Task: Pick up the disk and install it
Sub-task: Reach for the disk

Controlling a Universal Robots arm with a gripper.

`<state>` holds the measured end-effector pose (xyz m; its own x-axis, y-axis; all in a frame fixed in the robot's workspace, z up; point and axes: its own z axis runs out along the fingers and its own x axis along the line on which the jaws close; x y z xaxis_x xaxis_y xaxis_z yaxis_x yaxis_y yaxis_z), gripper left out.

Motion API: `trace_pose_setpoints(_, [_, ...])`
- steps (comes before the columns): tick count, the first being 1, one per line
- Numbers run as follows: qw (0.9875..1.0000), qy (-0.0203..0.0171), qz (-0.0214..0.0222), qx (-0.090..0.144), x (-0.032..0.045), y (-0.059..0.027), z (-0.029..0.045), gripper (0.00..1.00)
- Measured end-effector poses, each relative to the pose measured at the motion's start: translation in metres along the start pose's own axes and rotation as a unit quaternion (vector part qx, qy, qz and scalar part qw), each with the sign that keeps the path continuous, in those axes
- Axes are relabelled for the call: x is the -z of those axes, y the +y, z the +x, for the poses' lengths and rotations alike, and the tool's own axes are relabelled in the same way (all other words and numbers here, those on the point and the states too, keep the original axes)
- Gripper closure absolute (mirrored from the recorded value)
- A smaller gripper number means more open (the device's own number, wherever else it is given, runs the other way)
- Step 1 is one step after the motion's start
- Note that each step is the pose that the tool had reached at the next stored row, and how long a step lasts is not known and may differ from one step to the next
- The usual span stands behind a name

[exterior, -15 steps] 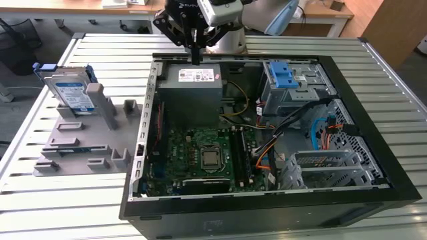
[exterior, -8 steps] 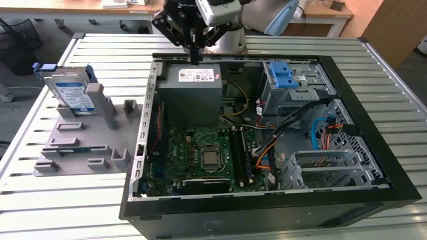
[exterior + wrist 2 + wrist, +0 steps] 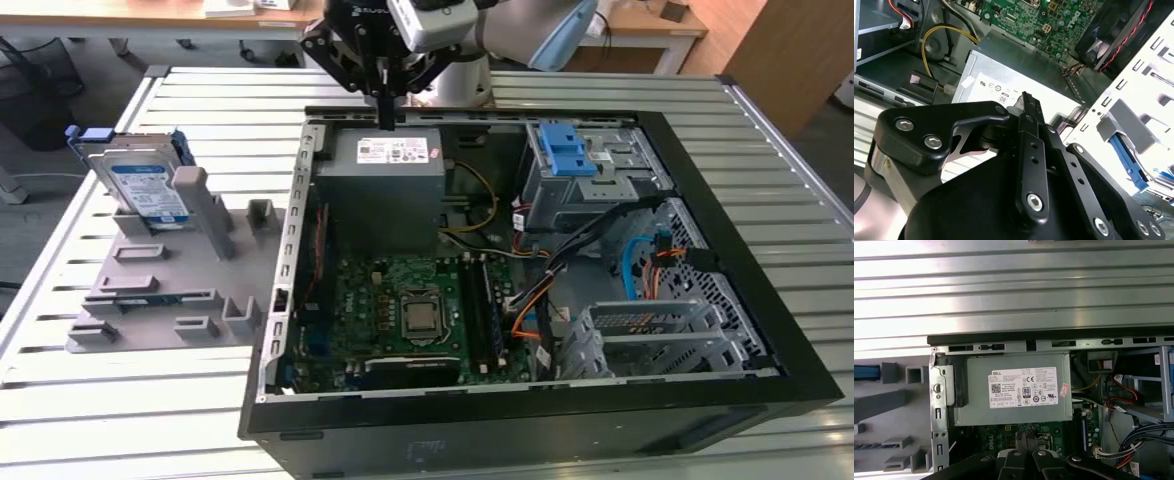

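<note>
Exterior view: disk point(image 3: 140, 185) upright in grey rack point(image 3: 160, 300) at the exterior view's left, well apart from gripper point(image 3: 387, 122) over the power-supply box point(image 3: 387, 180); both wrist views: jaws pressed together, empty; disk judged rigid, weighty, shock-sensitive; grip by its blue-framed edges.

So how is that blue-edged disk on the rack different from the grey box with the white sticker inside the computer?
The disk stands on edge in a grey rack outside the computer case; the grey box sits inside it. The disk is smaller, with a blue frame; the box is plain grey. Both carry printed labels.
</note>
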<state>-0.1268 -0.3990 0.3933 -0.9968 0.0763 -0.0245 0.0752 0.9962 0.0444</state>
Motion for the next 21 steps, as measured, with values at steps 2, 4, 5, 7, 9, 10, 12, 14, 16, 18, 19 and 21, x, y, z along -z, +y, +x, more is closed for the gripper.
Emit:
trace_pose_setpoints(2, [1.0,0.0,0.0,0.0,0.0,-0.0001,0.0013,0.89])
trace_pose_setpoints(4, [1.0,0.0,0.0,0.0,0.0,-0.0001,0.0025,0.89])
trace_pose_setpoints(5, [1.0,0.0,0.0,0.0,0.0,-0.0002,0.003,0.89])
trace_pose_setpoints(7, [1.0,0.0,0.0,0.0,0.0,-0.0003,0.0041,0.89])
trace_pose_setpoints(9, [1.0,0.0,0.0,0.0,0.0,-0.0003,0.0048,0.89])
trace_pose_setpoints(10, [1.0,0.0,0.0,0.0,0.0,-0.0003,0.0052,0.89])
trace_pose_setpoints(12, [1.0,0.0,0.0,0.0,0.0,-0.0004,0.0059,0.89])
trace_pose_setpoints(14, [1.0,0.0,0.0,0.0,0.0,-0.0005,0.0067,0.89])
trace_pose_setpoints(16, [1.0,0.0,0.0,0.0,-0.0001,-0.0005,0.0075,0.89])
trace_pose_setpoints(18, [1.0,0.0,0.0,0.0,0.0,-0.0006,0.0084,0.89])
trace_pose_setpoints(19, [1.0,0.0,0.0,0.0,0.0,-0.0006,0.0088,0.89])
trace_pose_setpoints(21, [1.0,0.0001,0.0,0.0,0.0,-0.0007,0.0095,0.89])
